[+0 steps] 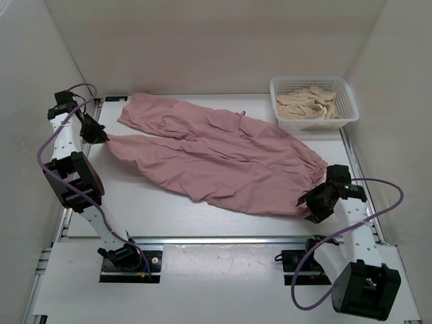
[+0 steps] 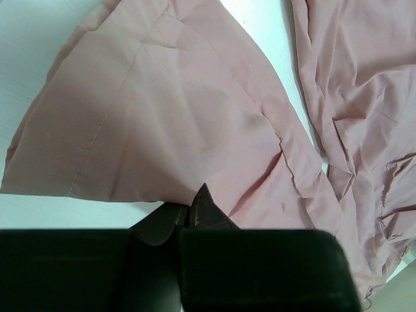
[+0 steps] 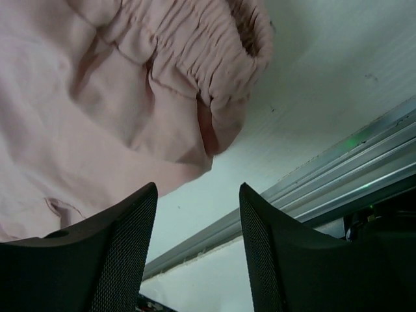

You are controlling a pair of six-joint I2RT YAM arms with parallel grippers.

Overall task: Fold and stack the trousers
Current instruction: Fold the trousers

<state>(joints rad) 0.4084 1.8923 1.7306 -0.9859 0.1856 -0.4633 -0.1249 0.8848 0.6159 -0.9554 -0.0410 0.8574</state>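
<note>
The dusty-pink trousers lie spread flat across the table, legs pointing left and gathered waistband at the right. My left gripper is at the hem of the near leg. In the left wrist view its jaws are shut on the hem edge of the trousers, and the fabric draws to a point there. My right gripper sits at the near corner of the waistband. In the right wrist view it stands open, with the elastic waistband just ahead and only bare table between the fingers.
A white basket holding beige cloth stands at the back right, close to the waistband. White walls enclose the table on three sides. A metal rail runs along the near edge by both arm bases.
</note>
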